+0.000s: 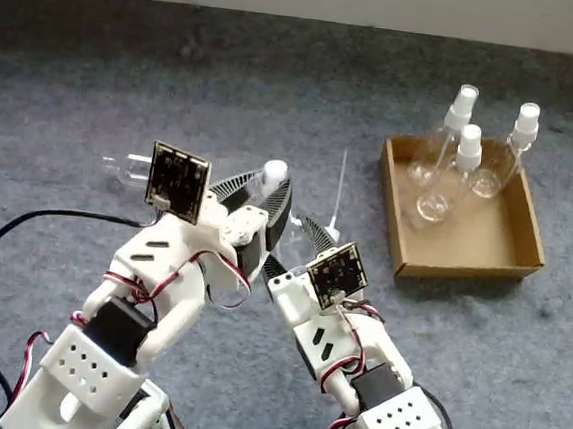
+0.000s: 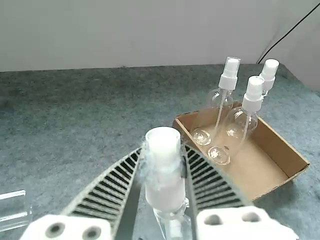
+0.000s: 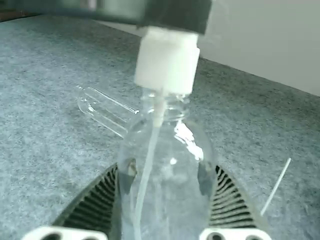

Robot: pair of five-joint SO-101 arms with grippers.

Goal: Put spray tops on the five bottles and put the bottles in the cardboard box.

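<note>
Fourth bottle is in hand, at the capping step. Right gripper (image 3: 166, 171) has its jaws spread wide and clamped round the belly of a clear bottle (image 3: 170, 200), held upright above mid-worktop, in front of both arms. Left gripper (image 2: 164, 155) has its jaws pinched tight on the white spray top (image 2: 162, 167), directly over the neck. The dip tube is already down inside the bottle. The collar sits at the mouth with neck thread showing below it, so I'd say it isn't seated yet. Cardboard box (image 1: 468, 267) is toward the worktop's right edge, far half, with three capped bottles (image 1: 450, 184) leaning inside. A spare bottle (image 1: 130, 169) lies on its side toward the left edge, uncapped. A loose spray top (image 1: 333, 224) with its tube lies between the arms and the box. Next, as I read it: left arm pushes or twists the top home while right holds the bottle steady and plumb, then left lets go and right carries the bottle into the box's free near side. Risk: a tilted collar cross-threading, or a bent tube.
</note>
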